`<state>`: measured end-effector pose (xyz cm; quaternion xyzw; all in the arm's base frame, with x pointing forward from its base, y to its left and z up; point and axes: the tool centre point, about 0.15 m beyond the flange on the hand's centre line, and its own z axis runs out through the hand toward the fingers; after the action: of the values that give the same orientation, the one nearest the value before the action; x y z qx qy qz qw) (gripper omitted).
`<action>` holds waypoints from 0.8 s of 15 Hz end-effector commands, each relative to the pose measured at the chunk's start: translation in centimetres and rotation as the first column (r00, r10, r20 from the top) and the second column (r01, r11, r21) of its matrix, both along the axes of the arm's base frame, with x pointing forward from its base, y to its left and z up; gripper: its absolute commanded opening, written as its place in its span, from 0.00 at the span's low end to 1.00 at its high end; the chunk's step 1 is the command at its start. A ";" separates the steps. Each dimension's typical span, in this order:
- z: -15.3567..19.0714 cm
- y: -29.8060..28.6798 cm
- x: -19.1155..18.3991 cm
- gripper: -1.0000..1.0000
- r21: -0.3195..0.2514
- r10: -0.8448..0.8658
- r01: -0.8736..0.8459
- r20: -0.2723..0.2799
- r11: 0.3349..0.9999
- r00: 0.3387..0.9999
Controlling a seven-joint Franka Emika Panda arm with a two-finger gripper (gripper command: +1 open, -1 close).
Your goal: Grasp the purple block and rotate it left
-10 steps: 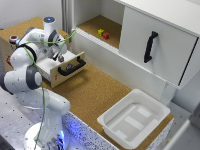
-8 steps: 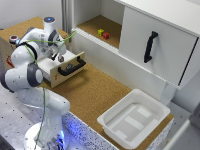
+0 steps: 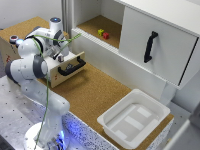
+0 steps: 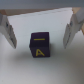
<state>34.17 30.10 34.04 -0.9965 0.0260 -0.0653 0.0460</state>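
Hovering over the open drawer [image 3: 67, 67] at the exterior view's left, the gripper [image 4: 41, 30] is standing with its fingers [image 4: 7, 30] spread apart, one on each side of the purple block [image 4: 39, 44] and touching neither face. The wrist view is showing the block resting on a pale surface between the two fingers, its top carrying a yellow bar and its near face a yellow letter A. In the exterior view the arm [image 3: 30, 65] is hiding the block. A white tray [image 3: 134, 119] is sitting on the cork table [image 3: 92, 92] at about 4 o'clock from the drawer, well apart from it. Two small blocks, one green [image 3: 100, 32] and one red [image 3: 106, 35], are lying inside the open cabinet [image 3: 100, 22].
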 end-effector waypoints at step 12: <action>0.7 0.6 1.9 0.00 -0.160 -0.016 0.022 0.039 0.987 0.999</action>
<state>35.33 29.65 32.43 -0.9975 0.0247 -0.0649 0.0144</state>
